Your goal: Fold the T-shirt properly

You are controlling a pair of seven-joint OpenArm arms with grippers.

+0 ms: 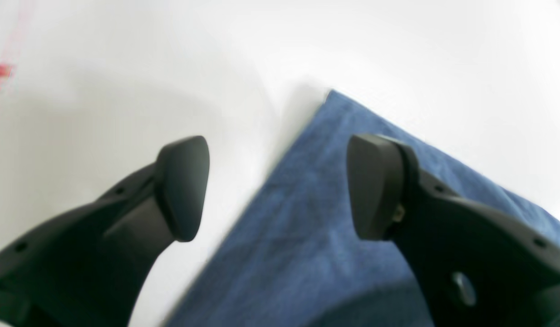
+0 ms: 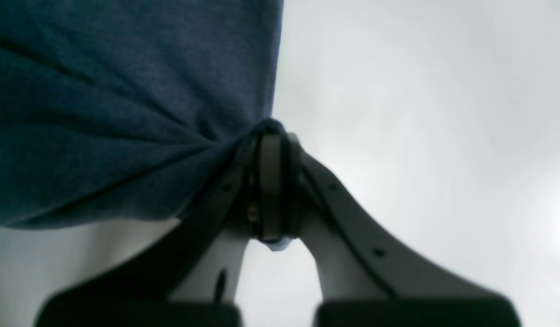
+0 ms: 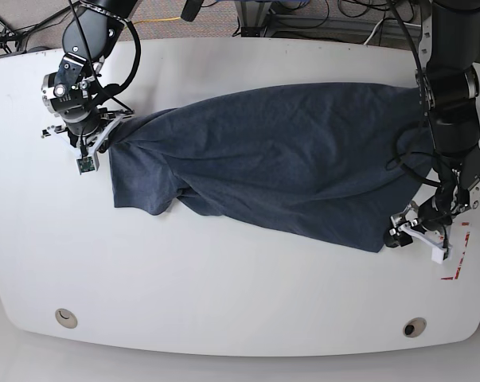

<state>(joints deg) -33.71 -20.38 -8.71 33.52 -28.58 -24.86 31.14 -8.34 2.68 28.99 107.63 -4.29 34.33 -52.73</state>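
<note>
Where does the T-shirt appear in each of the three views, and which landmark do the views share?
Left wrist: T-shirt corner, lower centre-right, between the open left end effector pads.
Right wrist: T-shirt fills upper left, pinched by the right end effector.
Base: T-shirt spread across the centre.
Shared landmark: the white table.

Black arms (image 3: 449, 95), dark curved jaws with rounded pads (image 1: 184, 186), small screw holes, black cables.

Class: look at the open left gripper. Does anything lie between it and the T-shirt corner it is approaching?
Nothing visible does. The left gripper hangs open right over the corner of the T-shirt, with only bare white table beside it.
</note>
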